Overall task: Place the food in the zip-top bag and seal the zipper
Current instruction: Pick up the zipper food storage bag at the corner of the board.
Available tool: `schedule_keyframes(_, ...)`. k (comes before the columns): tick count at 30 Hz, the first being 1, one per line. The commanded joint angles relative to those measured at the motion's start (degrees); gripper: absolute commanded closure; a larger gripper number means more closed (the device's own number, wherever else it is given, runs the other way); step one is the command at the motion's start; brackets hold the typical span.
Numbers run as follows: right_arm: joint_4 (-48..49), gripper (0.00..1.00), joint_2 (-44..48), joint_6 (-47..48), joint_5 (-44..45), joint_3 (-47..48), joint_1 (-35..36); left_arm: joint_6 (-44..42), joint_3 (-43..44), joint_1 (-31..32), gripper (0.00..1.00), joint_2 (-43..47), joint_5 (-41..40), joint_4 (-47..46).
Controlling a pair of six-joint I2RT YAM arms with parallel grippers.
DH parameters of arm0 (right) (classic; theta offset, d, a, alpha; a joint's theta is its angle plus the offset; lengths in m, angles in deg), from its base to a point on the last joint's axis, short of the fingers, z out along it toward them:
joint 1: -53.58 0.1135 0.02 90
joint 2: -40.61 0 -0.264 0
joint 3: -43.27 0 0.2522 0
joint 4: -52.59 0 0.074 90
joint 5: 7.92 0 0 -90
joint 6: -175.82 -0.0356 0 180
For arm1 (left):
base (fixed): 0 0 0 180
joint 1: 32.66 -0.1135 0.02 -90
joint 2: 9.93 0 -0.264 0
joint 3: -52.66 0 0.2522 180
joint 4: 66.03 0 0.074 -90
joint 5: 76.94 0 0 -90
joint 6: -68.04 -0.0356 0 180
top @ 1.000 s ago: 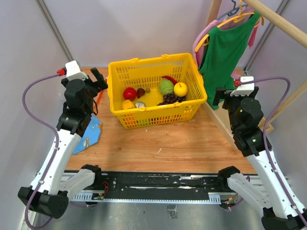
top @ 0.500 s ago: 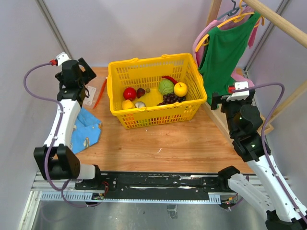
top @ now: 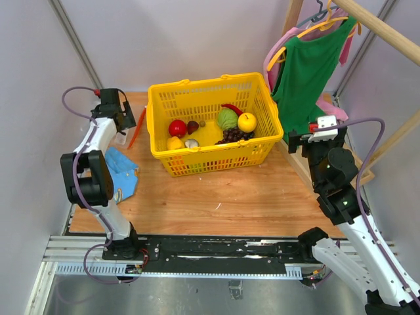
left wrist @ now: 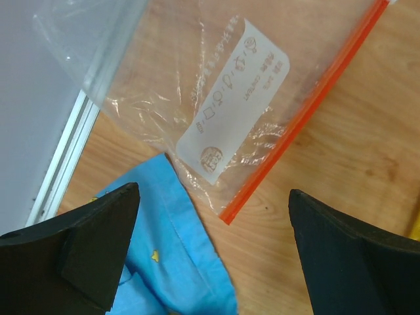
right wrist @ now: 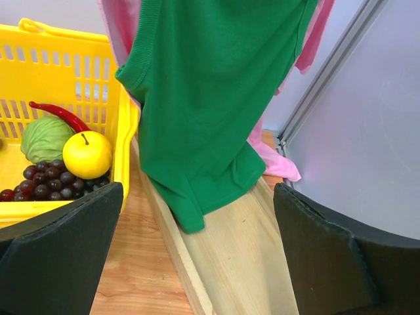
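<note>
Released wide, the left end effector (left wrist: 213,191) hovers over the clear soft plastic pouch (left wrist: 164,72) directly beneath; better pinch beside its red-orange zipper strip (left wrist: 308,108), clear of the blue cloth (left wrist: 170,256).

The wooden table (top: 223,197) carries the zip-top bag (left wrist: 197,85), which lies flat just ahead of the left gripper (left wrist: 213,190). A blue cloth (left wrist: 164,262) lies between its fingers and touches the bag's corner. The yellow basket (right wrist: 65,85) stands ahead-left of the right gripper (right wrist: 197,190).
</note>
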Motion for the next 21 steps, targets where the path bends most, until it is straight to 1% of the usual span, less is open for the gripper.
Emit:
schedule_keyframes(1, 2.4, 0.02, 0.5, 1.4, 1.1, -0.6, 0.8, -9.9, 3.2, -0.2, 0.01, -3.8, 1.1, 2.0)
schedule_keyframes(4, 2.6, 0.02, 0.3, 1.7, 1.0, -0.6, 0.8, -13.7, 5.5, -0.2, 0.05, -7.1, 3.0, 3.6)
schedule_keyframes(7, 2.6, 0.02, -0.2, 2.0, 1.1, -0.6, 0.8, -15.2, 7.2, -0.1, 0.07, -9.6, 6.4, 4.6)
schedule_keyframes(11, 2.6, 0.02, -0.9, 2.3, 1.1, -0.5, 0.8, -14.9, 10.2, 0.0, 0.11, -13.7, 10.1, 6.3)
schedule_keyframes(19, 2.6, 0.02, -2.0, 2.4, 1.1, -0.3, 0.8, -13.9, 16.2, -0.1, 0.15, -21.6, 12.5, 9.2)
schedule_keyframes(21, 2.6, 0.02, -2.3, 2.5, 1.1, -0.2, 0.8, -13.7, 17.8, -0.1, 0.18, -23.3, 12.8, 9.6)
